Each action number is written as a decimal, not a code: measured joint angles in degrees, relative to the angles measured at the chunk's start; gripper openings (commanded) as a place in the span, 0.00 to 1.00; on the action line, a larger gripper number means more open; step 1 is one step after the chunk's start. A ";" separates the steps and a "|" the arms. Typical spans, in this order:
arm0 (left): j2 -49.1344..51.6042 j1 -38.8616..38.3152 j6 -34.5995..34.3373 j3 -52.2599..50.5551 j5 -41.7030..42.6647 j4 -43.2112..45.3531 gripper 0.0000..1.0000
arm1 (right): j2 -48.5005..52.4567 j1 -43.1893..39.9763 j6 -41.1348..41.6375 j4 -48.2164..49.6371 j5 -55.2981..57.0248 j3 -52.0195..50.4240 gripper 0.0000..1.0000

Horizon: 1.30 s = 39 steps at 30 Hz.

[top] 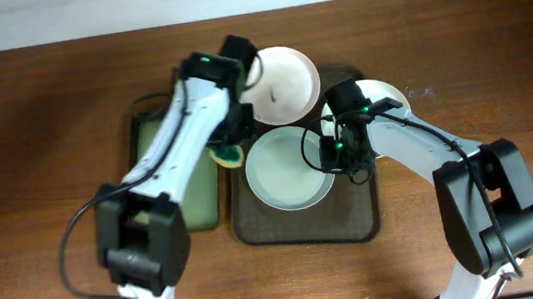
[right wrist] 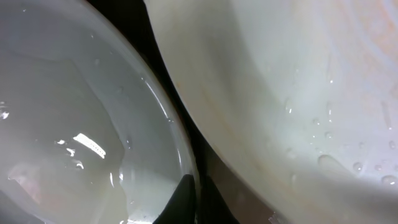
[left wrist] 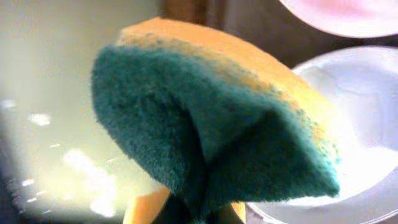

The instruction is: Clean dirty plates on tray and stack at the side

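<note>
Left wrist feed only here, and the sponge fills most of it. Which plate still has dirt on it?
Observer: The far plate, at the back edge of the tray, shows a small dark smear near its centre.
Operator: Where's my sponge relative to it?
Observer: The sponge, held by the left gripper, hangs over the tray's left rim, nearer the robot than that plate.
Operator: Where's the right arm?
Observer: The right gripper sits at the right rim of the middle plate; I cannot tell whether it grips.
</note>
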 measured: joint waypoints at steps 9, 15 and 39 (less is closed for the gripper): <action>-3.17 14.78 1.55 -13.33 0.76 6.05 0.39 | -1.53 0.50 -5.88 -4.04 0.87 0.31 0.04; -6.93 16.15 2.47 -14.45 2.25 6.25 0.80 | -21.53 9.94 -6.60 -5.64 20.55 0.04 0.04; -27.54 16.11 2.51 -14.40 5.31 6.23 0.99 | -23.56 36.59 -13.29 -4.57 69.68 0.04 0.04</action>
